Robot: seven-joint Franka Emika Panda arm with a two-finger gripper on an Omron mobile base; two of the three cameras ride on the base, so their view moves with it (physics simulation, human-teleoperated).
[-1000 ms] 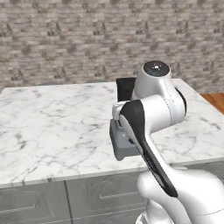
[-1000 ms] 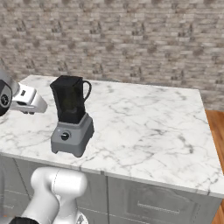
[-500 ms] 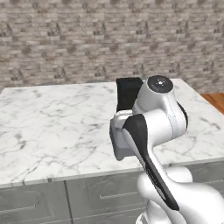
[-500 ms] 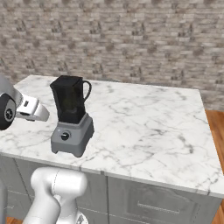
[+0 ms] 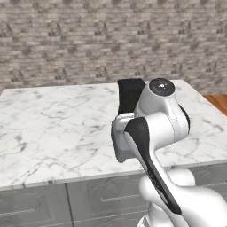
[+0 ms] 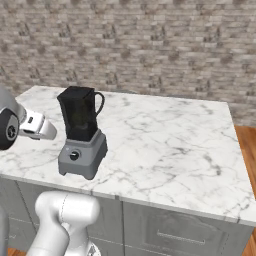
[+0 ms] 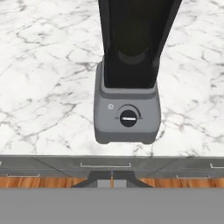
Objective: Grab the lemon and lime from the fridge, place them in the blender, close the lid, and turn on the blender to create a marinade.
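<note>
Here, your blender stands upright on the marble counter near its front edge, jar's long axis vertical, knob facing you, gripper pressed together, holding nothing.

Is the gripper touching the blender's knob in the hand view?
No: the shut gripper sits off the counter's edge, apart from the knob on the blender.

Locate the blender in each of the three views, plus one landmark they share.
Left base view: blender centre, mostly behind the white arm, black jar top showing.
Right base view: blender left of centre, whole, near the counter's front edge.
Hand view: blender top centre, knob facing the camera.
Shared landmark: the white marble counter.
</note>
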